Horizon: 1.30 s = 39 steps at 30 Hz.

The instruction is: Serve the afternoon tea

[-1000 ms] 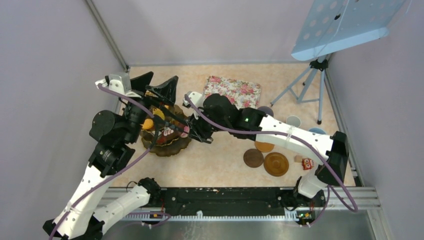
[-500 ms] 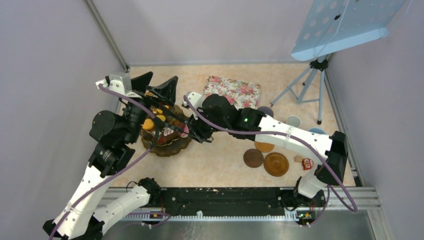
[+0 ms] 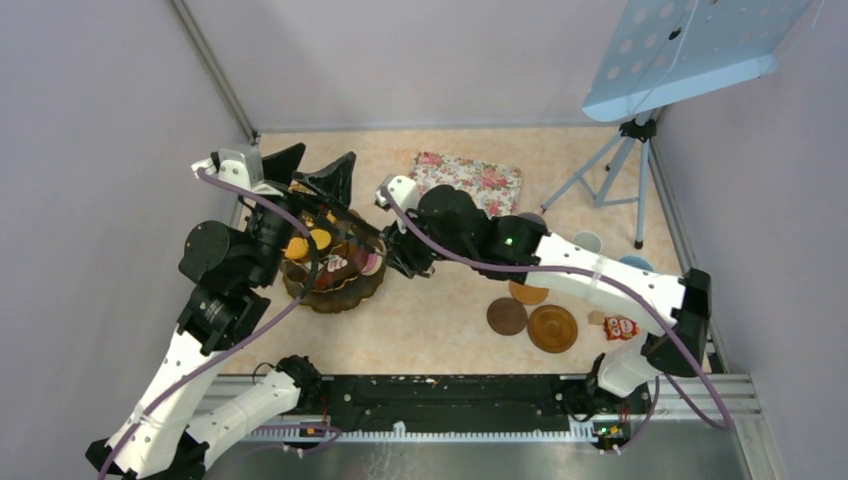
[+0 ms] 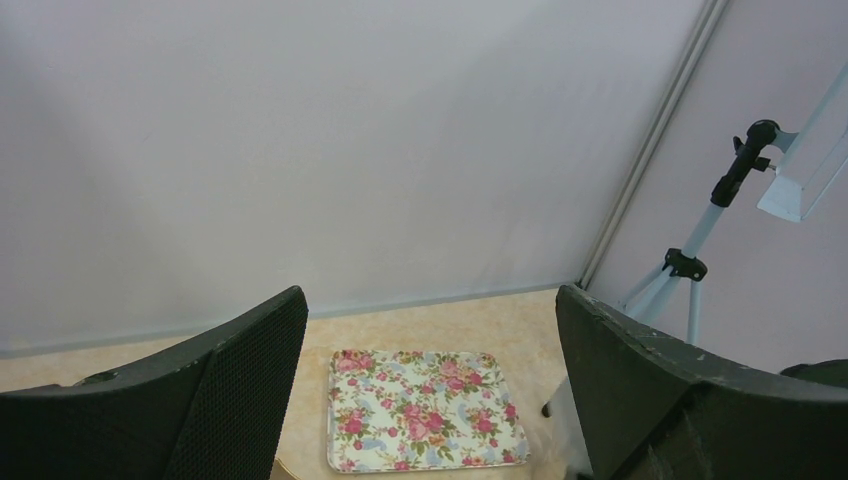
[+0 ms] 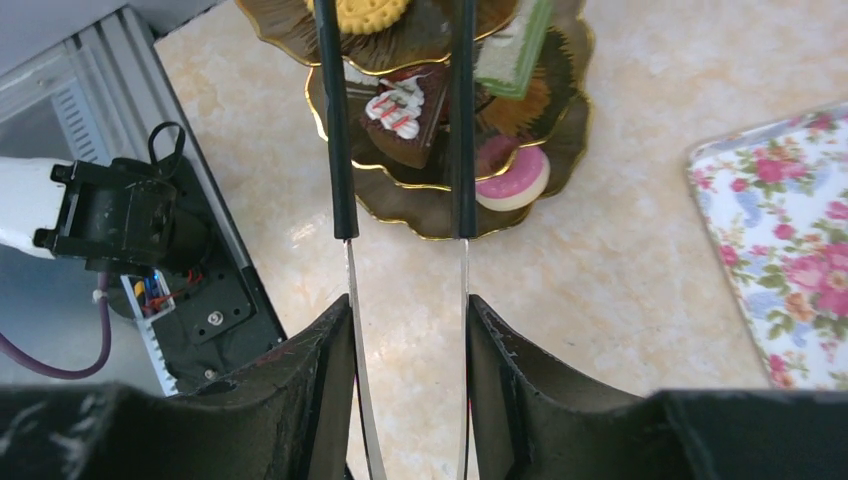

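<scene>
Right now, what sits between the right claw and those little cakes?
The black tongs, clamped in the right gripper, reach out over the toy cakes on the stand; the right wrist view shows it.

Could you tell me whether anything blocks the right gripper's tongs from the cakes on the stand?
Nothing visible does: the tongs reach over the tiered stand, their arms either side of the chocolate cake slice.

Right wrist: black tongs (image 5: 338, 150) run off the top edge, tips out of frame, so can't tell if they grip anything. Biscuit (image 5: 372, 12) and tiered stand (image 5: 440, 228) also cropped at top. Rose tray (image 5: 790, 220) cut at right edge. Top view: right arm (image 3: 560, 265) hides most of the lilac mug (image 3: 531, 217). Cakes (image 3: 336, 266) include a chocolate slice.
</scene>
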Each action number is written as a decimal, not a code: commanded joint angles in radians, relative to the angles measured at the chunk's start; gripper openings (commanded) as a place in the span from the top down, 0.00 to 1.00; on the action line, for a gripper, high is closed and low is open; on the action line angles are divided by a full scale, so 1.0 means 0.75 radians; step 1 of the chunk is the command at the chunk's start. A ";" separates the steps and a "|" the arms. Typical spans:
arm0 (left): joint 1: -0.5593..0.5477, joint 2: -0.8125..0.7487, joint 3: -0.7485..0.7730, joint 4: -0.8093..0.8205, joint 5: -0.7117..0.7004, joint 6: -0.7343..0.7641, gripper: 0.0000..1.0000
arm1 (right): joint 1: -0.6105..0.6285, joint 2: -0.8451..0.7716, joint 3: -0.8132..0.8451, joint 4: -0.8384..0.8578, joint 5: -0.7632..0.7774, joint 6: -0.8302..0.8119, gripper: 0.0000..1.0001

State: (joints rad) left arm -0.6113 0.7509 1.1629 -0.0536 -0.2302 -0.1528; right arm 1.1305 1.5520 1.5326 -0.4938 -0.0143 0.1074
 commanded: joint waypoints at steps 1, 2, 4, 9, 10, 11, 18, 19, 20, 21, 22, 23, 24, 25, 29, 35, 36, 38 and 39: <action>0.005 -0.009 -0.003 0.058 -0.021 0.035 0.01 | 0.019 -0.243 -0.038 0.119 0.166 -0.025 0.61; 0.005 -0.008 -0.005 0.061 -0.022 0.042 0.01 | 0.019 -0.276 -0.066 0.121 0.206 -0.028 0.62; 0.003 -0.009 -0.011 0.061 -0.027 0.054 0.01 | 0.017 -0.345 -0.135 0.131 0.304 -0.027 0.63; 0.005 -0.012 -0.043 0.129 -0.036 0.099 0.01 | -0.015 -0.439 -0.285 0.131 0.617 0.011 0.63; 0.005 -0.012 -0.048 0.135 -0.037 0.107 0.01 | -0.042 -0.437 -0.304 0.127 0.646 0.034 0.64; 0.005 -0.013 -0.054 0.140 -0.037 0.115 0.01 | -0.078 -0.427 -0.324 0.126 0.671 0.061 0.64; 0.004 -0.031 -0.110 0.170 -0.010 0.140 0.01 | -0.369 -0.166 -0.325 0.143 0.641 0.265 0.65; 0.005 -0.036 -0.122 0.175 -0.002 0.141 0.01 | -0.390 -0.100 -0.294 0.137 0.651 0.293 0.65; 0.005 -0.039 -0.129 0.176 0.005 0.142 0.01 | -0.410 -0.038 -0.260 0.133 0.659 0.314 0.65; 0.005 -0.041 -0.135 0.176 0.015 0.142 0.01 | -0.427 0.030 -0.227 0.132 0.671 0.340 0.64; 0.003 -0.045 -0.141 0.178 0.027 0.144 0.01 | -0.440 0.096 -0.189 0.130 0.695 0.363 0.64; 0.003 -0.048 -0.149 0.179 0.038 0.144 0.01 | -0.452 0.161 -0.155 0.133 0.702 0.383 0.64; 0.003 -0.053 -0.158 0.183 0.049 0.143 0.01 | -0.460 0.229 -0.112 0.134 0.718 0.400 0.64; 0.001 -0.056 -0.168 0.188 0.062 0.145 0.01 | -0.470 0.298 -0.069 0.122 0.728 0.425 0.63; 0.001 -0.074 -0.197 0.208 0.106 0.135 0.01 | -0.508 0.557 0.135 0.085 0.712 0.530 0.62; -0.008 -0.088 -0.229 0.227 0.132 0.118 0.01 | -0.550 0.776 0.282 0.117 0.684 0.598 0.61; -0.008 -0.089 -0.232 0.229 0.130 0.117 0.01 | -0.555 0.805 0.308 0.114 0.684 0.602 0.60; -0.009 -0.091 -0.236 0.231 0.127 0.114 0.01 | -0.558 0.857 0.356 0.101 0.687 0.606 0.58; -0.010 -0.093 -0.239 0.233 0.129 0.113 0.01 | -0.558 0.879 0.376 0.096 0.689 0.606 0.57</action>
State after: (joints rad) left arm -0.6140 0.6952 0.9955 0.0608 -0.1505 -0.0544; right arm 0.7212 2.1654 1.7153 -0.4412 0.4892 0.5259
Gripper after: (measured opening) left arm 0.987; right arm 0.417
